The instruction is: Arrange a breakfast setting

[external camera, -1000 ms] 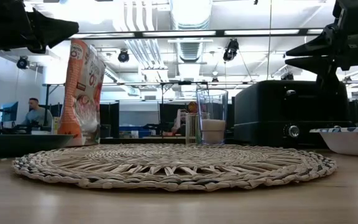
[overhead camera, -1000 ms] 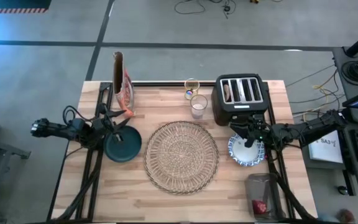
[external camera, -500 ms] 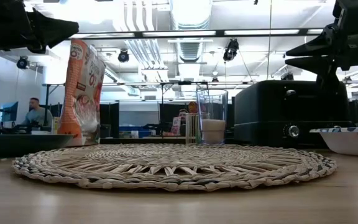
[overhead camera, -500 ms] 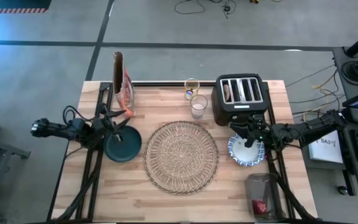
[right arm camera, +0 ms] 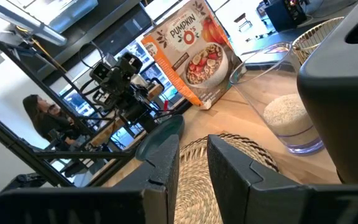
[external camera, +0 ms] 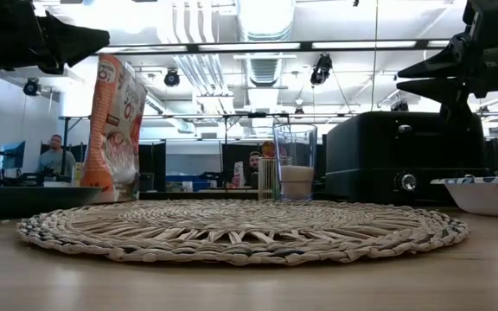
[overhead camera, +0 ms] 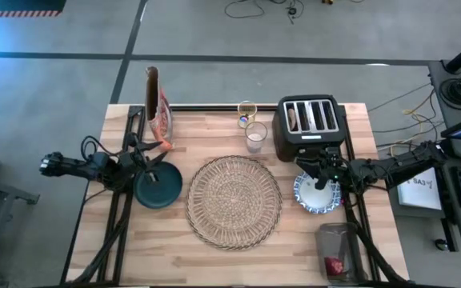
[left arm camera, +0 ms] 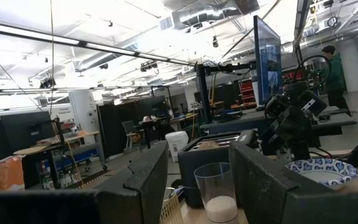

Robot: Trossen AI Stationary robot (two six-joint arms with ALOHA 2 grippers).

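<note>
Left claw (overhead camera: 152,161) hovers parted above the teal plate (overhead camera: 158,190); right claw (overhead camera: 320,170), slightly parted, above the bowl (overhead camera: 317,194).

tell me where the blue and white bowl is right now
In the high view the blue-and-white bowl sits on the table's right side, just right of the wicker placemat and in front of the black toaster, under the right hand.

I see the round woven mat (overhead camera: 233,202) flat between my grippers, the teal plate (overhead camera: 158,189) under my left gripper (overhead camera: 152,159), the blue-and-white bowl (overhead camera: 317,194) under my right gripper (overhead camera: 314,170).
</note>
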